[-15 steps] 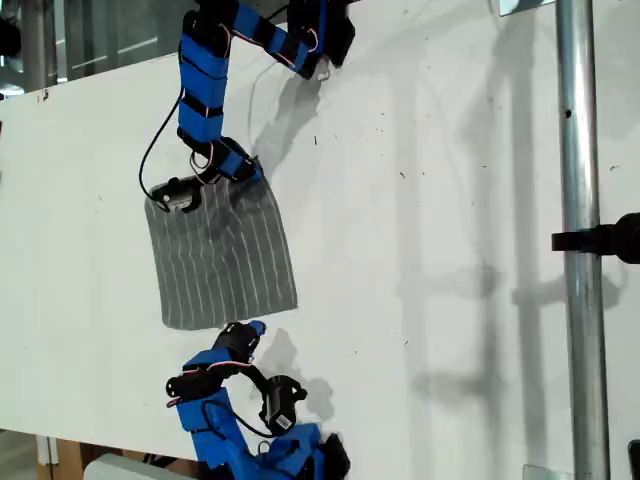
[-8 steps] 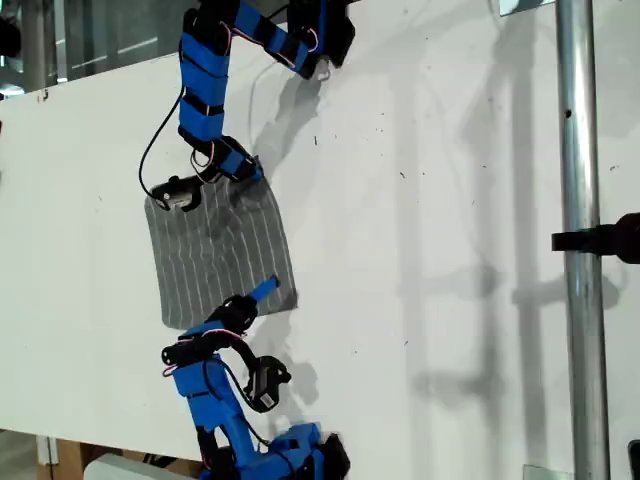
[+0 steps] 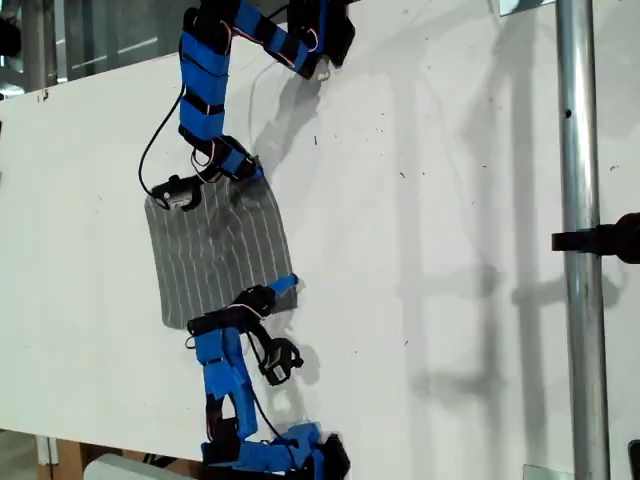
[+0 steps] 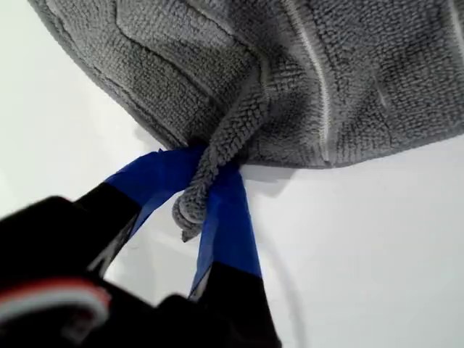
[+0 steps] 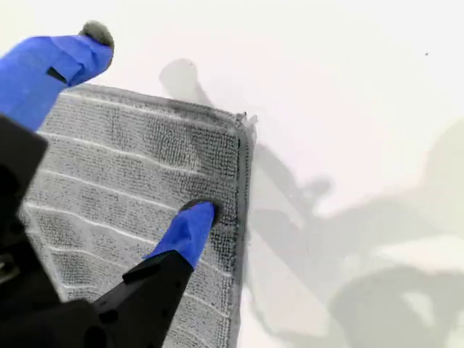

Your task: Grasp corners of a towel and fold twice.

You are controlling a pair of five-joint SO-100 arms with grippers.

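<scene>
The grey striped towel [image 3: 222, 250] lies flat on the white table [image 3: 450, 200] toward the exterior view's left. My first gripper [image 4: 212, 170] is shut on one bunched corner [image 4: 190, 210] of the towel; in the exterior view it sits at the towel's upper right corner [image 3: 250, 175]. My second gripper [image 5: 138, 134] is open over the towel's lower right corner [image 5: 243, 119]. One of its fingertips [image 5: 196, 216] rests on the cloth and the other is past the cloth's edge. In the exterior view this second gripper [image 3: 280, 287] reaches in from the bottom.
A vertical metal pole [image 3: 580, 250] with a black clamp [image 3: 610, 238] stands at the exterior view's right. The table's edge runs along the exterior view's upper left and bottom left. Both arm bases sit at the table's rim, top and bottom of the exterior view.
My second gripper has moved from beyond the towel's lower edge up to its lower right corner, as the exterior view shows it. My first gripper has stayed put on its corner.
</scene>
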